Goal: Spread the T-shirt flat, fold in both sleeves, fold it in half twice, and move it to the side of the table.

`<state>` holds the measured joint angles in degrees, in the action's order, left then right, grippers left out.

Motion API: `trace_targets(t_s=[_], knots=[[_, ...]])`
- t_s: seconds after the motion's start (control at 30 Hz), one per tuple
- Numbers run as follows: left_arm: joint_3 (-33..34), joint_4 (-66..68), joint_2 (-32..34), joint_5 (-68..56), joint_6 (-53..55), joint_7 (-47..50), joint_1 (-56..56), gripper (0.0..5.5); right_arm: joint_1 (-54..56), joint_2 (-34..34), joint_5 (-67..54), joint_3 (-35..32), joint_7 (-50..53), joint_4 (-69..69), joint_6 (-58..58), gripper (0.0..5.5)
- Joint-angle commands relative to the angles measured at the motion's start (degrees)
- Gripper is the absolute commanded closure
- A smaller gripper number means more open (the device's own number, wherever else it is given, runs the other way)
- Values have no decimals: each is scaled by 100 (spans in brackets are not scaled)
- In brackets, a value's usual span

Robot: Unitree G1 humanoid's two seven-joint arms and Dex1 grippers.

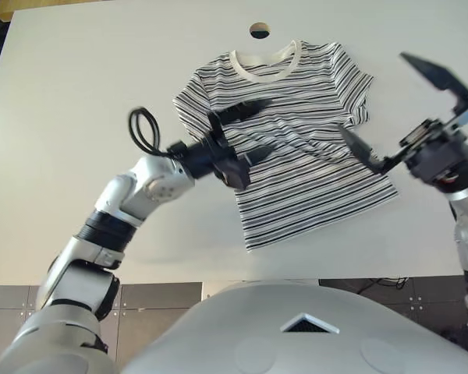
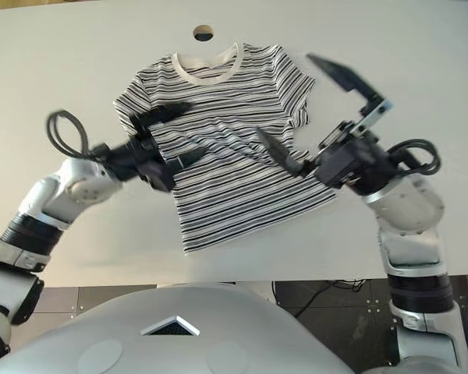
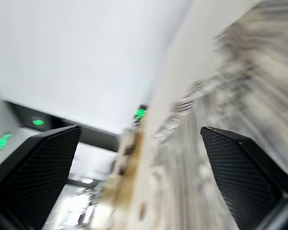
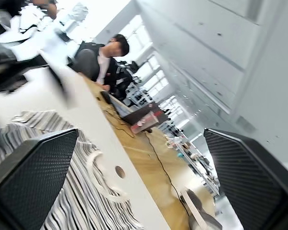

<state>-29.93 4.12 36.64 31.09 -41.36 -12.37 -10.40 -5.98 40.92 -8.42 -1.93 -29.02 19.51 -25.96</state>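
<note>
A black-and-white striped T-shirt with a cream collar lies spread on the white table, collar toward the far edge, its hem at a slant. My left gripper hovers open above the shirt's left half, holding nothing. My right gripper is wide open above the shirt's right sleeve and side, one finger raised high, the other low over the fabric. The right wrist view shows the striped T-shirt and collar between its two dark fingers. The left wrist view shows blurred striped T-shirt between its fingers.
A small round hole pierces the table just beyond the collar. Bare table lies to the left and right of the shirt. The table's near edge runs just below the hem, with floor tiles beyond it.
</note>
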Motion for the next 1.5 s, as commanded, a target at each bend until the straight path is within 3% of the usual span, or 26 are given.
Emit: trace_targets(t_s=[0.03, 0.2, 0.5, 0.67, 0.97, 1.17, 1.3, 1.4, 1.5], knots=[[-420, 43, 113, 817, -98, -420, 192, 90, 800, -189, 231, -415, 576, -277, 1067, 67], [-517, 257, 245, 1404, -223, -563, 100, 90, 1128, -517, 1202, -40, 955, -582, 1445, 67], [-20, -376, 1808, 457, -749, -1187, 1093, 90, 1223, -639, 2154, 520, 918, -1338, 1101, 67], [315, -306, 1903, -75, -879, -1167, 1143, 90, 1391, -696, 2315, 736, 815, -1613, 1032, 67], [717, -654, 2431, -545, -939, -1411, 2226, 90, 1859, -783, 2402, 1008, 580, -1837, 1039, 67], [1113, -1452, 2033, -1451, -881, -1262, 2380, 90, 2194, -931, 2498, 1174, 590, -2321, 920, 67], [2065, -1558, 1127, -1968, -161, -511, 1822, 90, 2095, -978, 2517, 1251, 638, -2306, 726, 67], [2736, -1245, 697, -1409, 609, 69, 1586, 90, 1876, -969, 2540, 1236, 688, -2129, 592, 67], [2872, -695, 786, -114, 1200, 467, 1675, 90, 1619, -900, 2539, 1158, 720, -1947, 495, 67]])
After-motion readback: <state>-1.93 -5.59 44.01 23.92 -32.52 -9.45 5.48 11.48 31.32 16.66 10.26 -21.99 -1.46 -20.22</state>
